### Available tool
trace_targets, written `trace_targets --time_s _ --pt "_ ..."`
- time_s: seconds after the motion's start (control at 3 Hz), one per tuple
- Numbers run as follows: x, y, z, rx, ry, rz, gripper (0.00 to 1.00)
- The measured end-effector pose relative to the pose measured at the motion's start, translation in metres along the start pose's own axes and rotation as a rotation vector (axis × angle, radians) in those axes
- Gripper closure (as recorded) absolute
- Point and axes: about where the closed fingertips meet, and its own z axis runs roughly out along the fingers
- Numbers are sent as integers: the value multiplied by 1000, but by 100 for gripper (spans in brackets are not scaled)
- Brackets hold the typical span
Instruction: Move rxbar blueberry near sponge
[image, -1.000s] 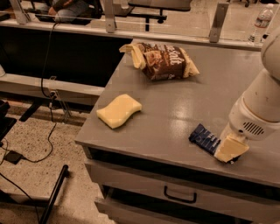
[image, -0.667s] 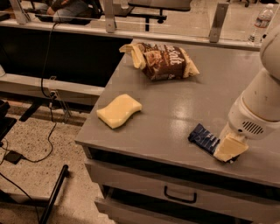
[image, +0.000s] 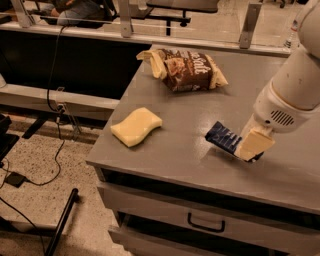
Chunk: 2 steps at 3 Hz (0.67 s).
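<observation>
Fingers of the gripper are closed on the right end of the blue snack bar.
The gripper is low over the front right part of the grey table, under the white arm. The snack bar points left toward the yellow sponge, which lies flat near the table's left edge, well apart from it. A brown chip bag lies at the back, and a drawer handle shows below.
</observation>
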Motion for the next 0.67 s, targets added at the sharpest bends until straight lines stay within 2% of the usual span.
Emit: trace_targets --time_s 0.33,0.67 --pt "-22 -2 1 -19 -33 -16 100" --pt "-47 7 1 -37 -67 -52 100"
